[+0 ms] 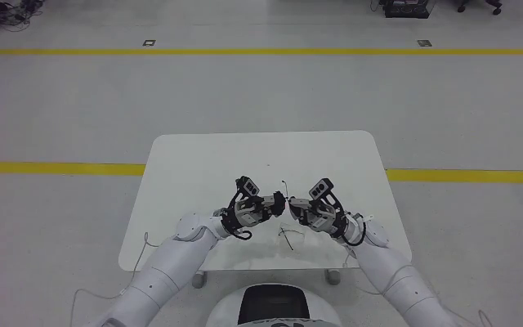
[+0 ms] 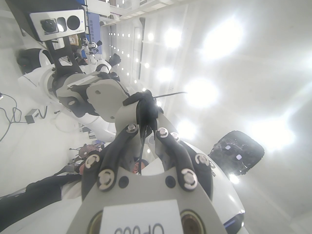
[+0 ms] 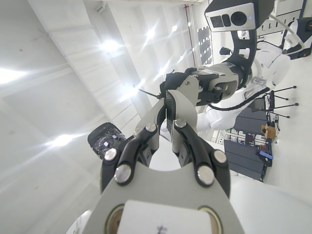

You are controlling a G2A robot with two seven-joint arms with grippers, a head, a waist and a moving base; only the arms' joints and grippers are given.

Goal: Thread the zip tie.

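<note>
Both grippers meet tip to tip above the middle of the white table. The zip tie is a thin black strap. In the left wrist view my left gripper is shut on the zip tie, whose free tail sticks out past the fingertips while another stretch runs back between the fingers. In the right wrist view my right gripper is shut on the zip tie right against the other gripper. From above, the left gripper and right gripper almost touch.
A thin black strand shows just below the grippers, near the table's front edge. Bare tabletop surrounds the two arms. Yellow floor lines run behind the table.
</note>
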